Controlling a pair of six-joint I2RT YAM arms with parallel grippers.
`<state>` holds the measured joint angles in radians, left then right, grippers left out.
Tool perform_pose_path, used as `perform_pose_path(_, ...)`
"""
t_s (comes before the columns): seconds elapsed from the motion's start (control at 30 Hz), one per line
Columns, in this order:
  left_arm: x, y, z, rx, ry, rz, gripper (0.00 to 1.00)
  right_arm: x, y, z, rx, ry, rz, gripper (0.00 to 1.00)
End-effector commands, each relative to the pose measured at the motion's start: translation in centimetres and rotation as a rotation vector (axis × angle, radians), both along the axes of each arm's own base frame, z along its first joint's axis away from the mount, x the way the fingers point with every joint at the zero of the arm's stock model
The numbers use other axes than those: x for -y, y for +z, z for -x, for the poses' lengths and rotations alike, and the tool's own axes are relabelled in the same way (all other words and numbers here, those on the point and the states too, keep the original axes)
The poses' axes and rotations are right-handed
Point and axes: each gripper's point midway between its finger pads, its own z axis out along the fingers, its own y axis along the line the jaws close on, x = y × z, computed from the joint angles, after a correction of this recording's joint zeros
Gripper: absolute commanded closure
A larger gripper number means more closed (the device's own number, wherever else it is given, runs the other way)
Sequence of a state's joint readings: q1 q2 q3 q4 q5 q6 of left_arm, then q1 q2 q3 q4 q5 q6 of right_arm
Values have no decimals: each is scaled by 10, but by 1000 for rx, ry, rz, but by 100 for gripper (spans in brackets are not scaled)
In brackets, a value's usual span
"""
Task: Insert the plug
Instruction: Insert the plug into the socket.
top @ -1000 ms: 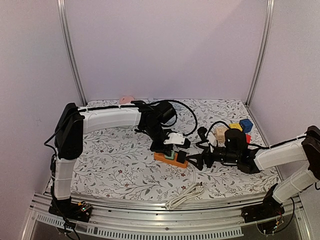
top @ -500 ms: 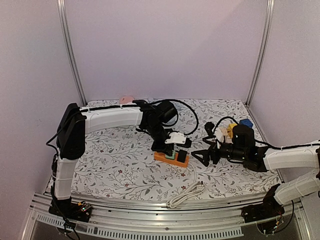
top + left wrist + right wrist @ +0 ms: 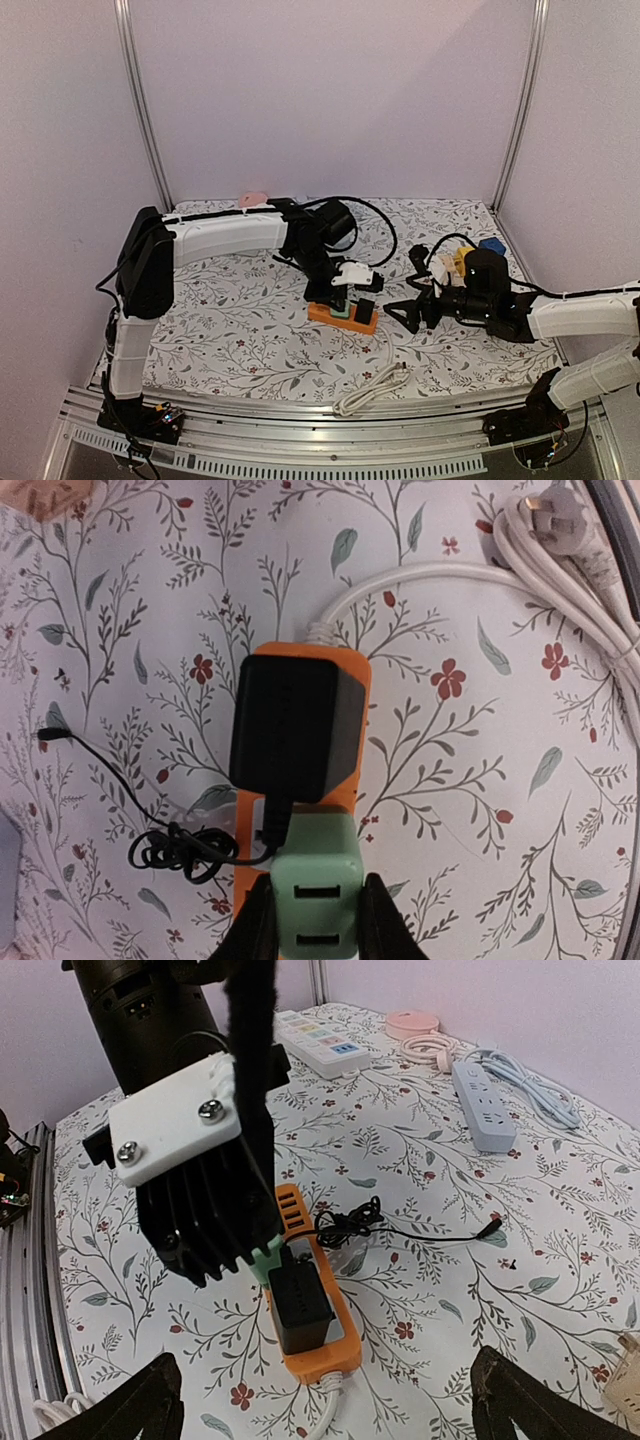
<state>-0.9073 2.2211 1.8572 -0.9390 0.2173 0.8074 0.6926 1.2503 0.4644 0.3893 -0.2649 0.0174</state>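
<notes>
I see the black adapter [image 3: 295, 730] hiding part of the orange strip [image 3: 310, 652], and the green plug [image 3: 318, 890] cropped at the bottom edge.

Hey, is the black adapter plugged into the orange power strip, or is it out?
In. The black adapter sits flat against the orange power strip in both wrist views, with no prongs showing.

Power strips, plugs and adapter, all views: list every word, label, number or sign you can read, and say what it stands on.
None can be read.
The black adapter, green plug and orange power strip show bare faces.
The coloured patches on the white power strip are too small to show any print.
</notes>
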Motion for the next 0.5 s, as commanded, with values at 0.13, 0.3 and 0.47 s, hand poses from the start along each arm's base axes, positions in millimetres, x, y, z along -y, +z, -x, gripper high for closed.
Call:
perform_pose_path(0.13, -56, -99, 24, -92, 2, -337, 93, 0, 8, -4, 13, -6, -1, 1)
perform_pose_path(0.3, -35, -64, 16, -59, 1, -256, 66, -1, 10, -5, 15, -5, -3, 1)
perform_pose_path(0.47, -23, -38, 11, -49, 13, -220, 55, -2, 10, -5, 10, -3, -2, 1)
